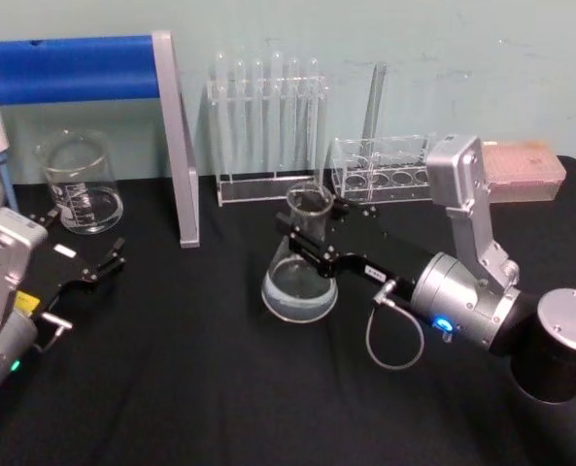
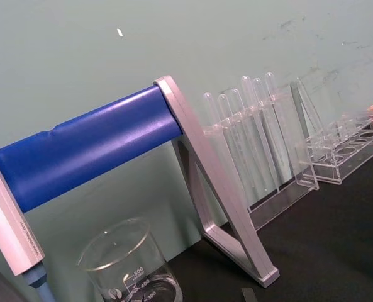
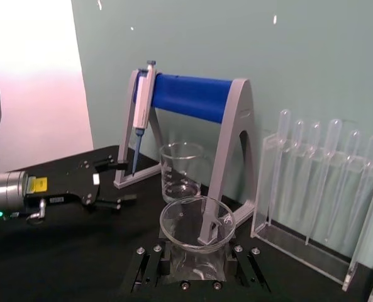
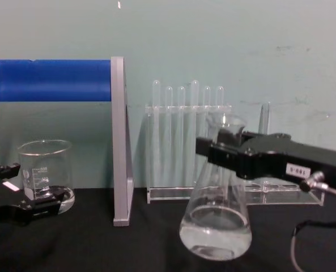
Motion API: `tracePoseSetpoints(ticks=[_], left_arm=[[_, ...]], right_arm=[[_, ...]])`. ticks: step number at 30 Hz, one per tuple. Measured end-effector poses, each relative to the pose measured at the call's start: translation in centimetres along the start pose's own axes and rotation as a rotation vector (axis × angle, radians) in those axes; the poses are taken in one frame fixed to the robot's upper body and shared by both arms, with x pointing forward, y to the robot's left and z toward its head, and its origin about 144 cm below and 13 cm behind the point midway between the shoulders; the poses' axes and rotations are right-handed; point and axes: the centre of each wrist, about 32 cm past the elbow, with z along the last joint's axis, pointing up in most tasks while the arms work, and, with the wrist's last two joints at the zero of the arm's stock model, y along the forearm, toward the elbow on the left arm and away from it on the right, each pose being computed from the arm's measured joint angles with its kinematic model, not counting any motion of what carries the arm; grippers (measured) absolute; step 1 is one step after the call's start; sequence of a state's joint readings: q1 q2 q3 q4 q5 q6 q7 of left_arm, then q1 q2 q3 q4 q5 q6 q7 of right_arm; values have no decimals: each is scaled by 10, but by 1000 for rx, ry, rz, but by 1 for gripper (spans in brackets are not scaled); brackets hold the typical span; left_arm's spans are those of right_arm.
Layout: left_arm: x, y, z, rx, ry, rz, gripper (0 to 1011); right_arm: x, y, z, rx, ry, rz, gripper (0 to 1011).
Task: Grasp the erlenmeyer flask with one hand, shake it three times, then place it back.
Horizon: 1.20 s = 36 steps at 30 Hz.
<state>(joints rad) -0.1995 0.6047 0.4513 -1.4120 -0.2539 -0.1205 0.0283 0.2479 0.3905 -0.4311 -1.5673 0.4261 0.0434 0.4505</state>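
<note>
A black-covered desk (image 1: 220,388) stood before a pale green wall. Near the middle of the desk was the erlenmeyer flask (image 1: 300,277), a clear glass cone with a little clear liquid pooled in its wide base. The right tool (image 1: 312,225) reached in from the right side, and its two flat black fingers were closed on the flask's narrow neck just under the flared rim. In the chest view the flask (image 4: 216,226) leaned slightly, with its neck tipped toward the right tool (image 4: 224,150). Whether the base touched the desk could not be told. The right wrist view looked down on the flask's round open mouth (image 3: 195,226), which sat between the fingers.

The left tool (image 1: 113,257) lay low at the left side of the desk with its fingers spread apart and nothing between them. It was well apart from the flask and near a straight-walled glass beaker (image 1: 79,184) that stood behind it.

Between the beaker and the flask rose the grey leg of a stand with a blue crossbar (image 1: 74,68). A pipette (image 3: 142,107) hung on the stand's far end. Against the wall behind the flask stood a clear rack of upright test tubes (image 1: 268,126). Just to its right stood a lower clear rack (image 1: 380,170).
</note>
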Motion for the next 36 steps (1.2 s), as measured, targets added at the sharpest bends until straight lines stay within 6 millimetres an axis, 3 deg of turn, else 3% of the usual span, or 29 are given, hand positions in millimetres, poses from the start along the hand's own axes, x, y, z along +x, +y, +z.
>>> tracePoseSetpoints(ticks=[23, 36], left_arm=[[0, 0, 0, 0, 0, 0, 1001], [0, 0, 0, 0, 0, 0, 1001]], right_arm=[[-11, 2, -34, -23, 34, 98, 449], [-14, 3, -44, -34, 39, 118, 449]])
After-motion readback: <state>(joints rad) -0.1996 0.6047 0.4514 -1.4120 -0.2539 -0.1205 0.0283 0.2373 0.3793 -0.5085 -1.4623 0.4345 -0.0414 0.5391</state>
